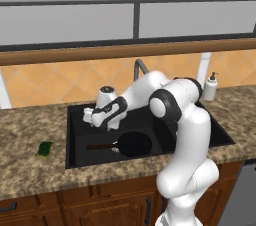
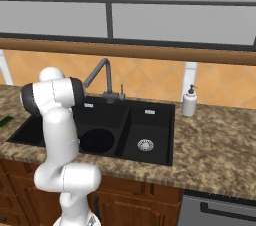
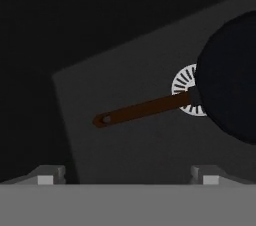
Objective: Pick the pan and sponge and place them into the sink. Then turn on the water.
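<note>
Already inside the sink [image 1: 220, 137], the pan [image 1: 134, 144] lies flat on the floor of the large left basin, its brown handle [image 1: 100, 146] pointing left and stopping short of the basin's left wall. In the hand view the pan's rim overlaps part of the round silver drain [image 3: 184, 86], with bare basin floor on both sides of the handle. The gripper [image 1: 89, 117] hangs above the basin's far left part, fingers [image 3: 50, 175] spread wide and holding nothing, apart from the pan. The sponge [image 1: 45, 148] rests on the desk [image 1: 25, 170] left of the sink, near but not touching the sink's left edge. The smaller right basin shows its own drain [image 2: 145, 145]. The faucet [image 2: 100, 77] stands behind the divider; a soap dispenser [image 2: 189, 101] sits at the far right.
</note>
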